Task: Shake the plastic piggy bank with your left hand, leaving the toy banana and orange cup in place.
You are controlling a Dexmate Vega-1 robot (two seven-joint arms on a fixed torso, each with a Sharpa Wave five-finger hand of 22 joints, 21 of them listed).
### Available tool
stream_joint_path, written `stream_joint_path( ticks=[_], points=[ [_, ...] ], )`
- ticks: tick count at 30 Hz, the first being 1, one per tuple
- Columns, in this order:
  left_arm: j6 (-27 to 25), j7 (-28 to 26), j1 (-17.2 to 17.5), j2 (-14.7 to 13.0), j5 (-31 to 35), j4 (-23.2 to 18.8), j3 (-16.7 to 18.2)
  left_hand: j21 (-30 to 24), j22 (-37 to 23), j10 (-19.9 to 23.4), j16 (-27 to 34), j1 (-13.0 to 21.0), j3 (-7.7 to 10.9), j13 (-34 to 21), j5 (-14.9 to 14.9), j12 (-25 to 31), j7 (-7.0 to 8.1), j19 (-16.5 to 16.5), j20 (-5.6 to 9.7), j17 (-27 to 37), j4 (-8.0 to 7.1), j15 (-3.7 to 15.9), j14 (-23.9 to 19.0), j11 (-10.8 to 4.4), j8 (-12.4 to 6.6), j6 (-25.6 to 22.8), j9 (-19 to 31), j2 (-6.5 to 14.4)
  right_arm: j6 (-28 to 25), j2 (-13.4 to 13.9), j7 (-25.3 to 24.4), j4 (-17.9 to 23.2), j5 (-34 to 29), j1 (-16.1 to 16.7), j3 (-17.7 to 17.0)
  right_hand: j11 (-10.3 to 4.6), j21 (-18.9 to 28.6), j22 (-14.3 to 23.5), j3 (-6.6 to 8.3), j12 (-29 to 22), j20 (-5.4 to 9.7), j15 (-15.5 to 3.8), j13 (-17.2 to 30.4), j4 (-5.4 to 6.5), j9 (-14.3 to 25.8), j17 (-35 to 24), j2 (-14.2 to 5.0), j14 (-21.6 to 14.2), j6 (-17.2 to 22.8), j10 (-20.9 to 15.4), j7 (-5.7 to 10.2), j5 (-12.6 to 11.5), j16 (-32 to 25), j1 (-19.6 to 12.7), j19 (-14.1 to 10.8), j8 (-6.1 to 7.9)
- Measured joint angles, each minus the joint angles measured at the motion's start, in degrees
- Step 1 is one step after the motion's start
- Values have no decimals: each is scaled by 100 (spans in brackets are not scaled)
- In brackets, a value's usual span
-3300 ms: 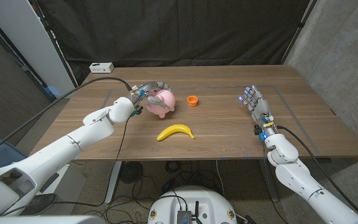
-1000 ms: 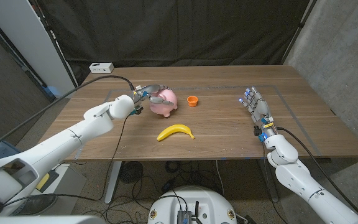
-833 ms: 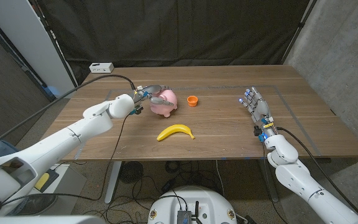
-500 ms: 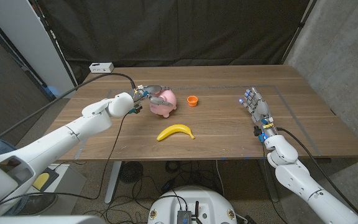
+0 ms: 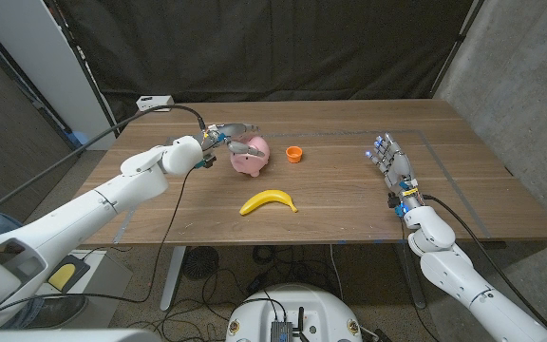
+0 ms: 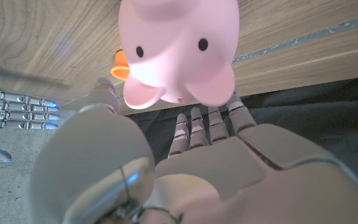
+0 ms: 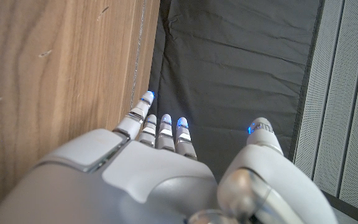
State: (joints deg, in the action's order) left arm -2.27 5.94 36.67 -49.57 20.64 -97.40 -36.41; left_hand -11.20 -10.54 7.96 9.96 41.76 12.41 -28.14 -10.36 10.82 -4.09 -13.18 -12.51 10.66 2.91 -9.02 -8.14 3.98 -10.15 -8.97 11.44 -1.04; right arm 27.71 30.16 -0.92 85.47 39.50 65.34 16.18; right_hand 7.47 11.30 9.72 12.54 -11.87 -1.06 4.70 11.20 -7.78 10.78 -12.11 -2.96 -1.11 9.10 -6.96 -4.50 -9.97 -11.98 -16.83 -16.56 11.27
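The pink piggy bank (image 5: 252, 158) stands on the wooden table (image 5: 349, 204), left of centre. My left hand (image 5: 224, 139) is right at its left side, fingers straight and spread, one reaching over the pig's back and one along its near side; a firm grip is not evident. In the left wrist view the pig (image 6: 179, 50) faces the palm of my left hand (image 6: 185, 168), in front of the outstretched fingers. The yellow toy banana (image 5: 268, 201) lies nearer me. The orange cup (image 5: 294, 153) sits just right of the pig. My right hand (image 5: 392, 166) stands open at the table's right.
A white box (image 5: 155, 102) sits at the table's far left corner. Dark curtains hang behind the table. The orange cup (image 6: 120, 64) peeks from behind the pig in the left wrist view, and my right hand (image 6: 17, 112) shows beyond it.
My left hand has opened wider, and the hand's fingers have eased off the top of the pig. The pig, banana, cup and right hand stay put.
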Motion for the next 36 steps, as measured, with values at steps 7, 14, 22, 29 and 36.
stream_joint_path(
  ticks=[7, 14, 22, 29, 36],
  points=[
    [63, -171, 152, -33, -35, -113, 164, 0, 0, 23, 45, -77, -29, 45, 0, 21, -27, 39, 23, 0, -29, 22, -22, 22, -27, 29, 0, -2, 7, -4, 0, -2, -5, -1, 1, 0, 0, 0, 0, 0, 2, 0, 0, 0, 0, 0, 0, 0, 0, 0, 0, 0, 0, 0, -2, 0],
    [291, -587, 406, -17, -293, -137, 401, 0, -27, -60, 68, -714, -207, 176, 22, 43, -124, 81, 9, 16, -274, 77, 8, 167, 1, 411, -27, 141, 16, -7, -10, -2, -17, 2, 1, 0, 0, 0, 0, 0, 2, 0, 0, 0, 0, 0, 0, 0, 32, 0, -35, 0, 0, 0, -2, 0],
    [655, -1078, 746, 124, -797, -24, 713, 0, -11, -93, 68, -1597, -561, 411, 22, 43, -197, 323, 50, 16, -675, 118, 49, 281, -27, 417, -80, 95, 39, -6, -18, 10, -44, 4, 1, 0, 0, 0, 0, 0, 2, -21, 0, 0, -13, 0, 0, -21, 10, 0, -73, 0, 0, 0, -2, 0],
    [871, -1493, 1077, 229, -1168, -37, 970, 56, 16, -90, 68, -2010, -733, 603, -7, 43, -280, 472, 451, 4, -847, 85, 122, 400, -27, 415, -106, 55, 62, 12, -4, 12, -82, -7, 4, -49, 0, 0, -23, 0, 137, -123, 0, -23, -13, 14, 37, -124, 41, -95, -104, 0, 0, -37, -137, 0],
    [1136, -1776, 1417, 393, -1517, -47, 1240, 11, 16, -90, 68, -2066, -757, 663, -50, 43, -299, 430, 515, -1, -870, 55, 151, 402, -27, 397, -106, 59, 92, 55, 39, 32, -123, -25, 4, -40, 0, 0, -23, 0, 137, -123, 0, -23, -13, 14, 39, -124, 42, -104, -104, 0, 0, -39, -137, 0]
  ],
)
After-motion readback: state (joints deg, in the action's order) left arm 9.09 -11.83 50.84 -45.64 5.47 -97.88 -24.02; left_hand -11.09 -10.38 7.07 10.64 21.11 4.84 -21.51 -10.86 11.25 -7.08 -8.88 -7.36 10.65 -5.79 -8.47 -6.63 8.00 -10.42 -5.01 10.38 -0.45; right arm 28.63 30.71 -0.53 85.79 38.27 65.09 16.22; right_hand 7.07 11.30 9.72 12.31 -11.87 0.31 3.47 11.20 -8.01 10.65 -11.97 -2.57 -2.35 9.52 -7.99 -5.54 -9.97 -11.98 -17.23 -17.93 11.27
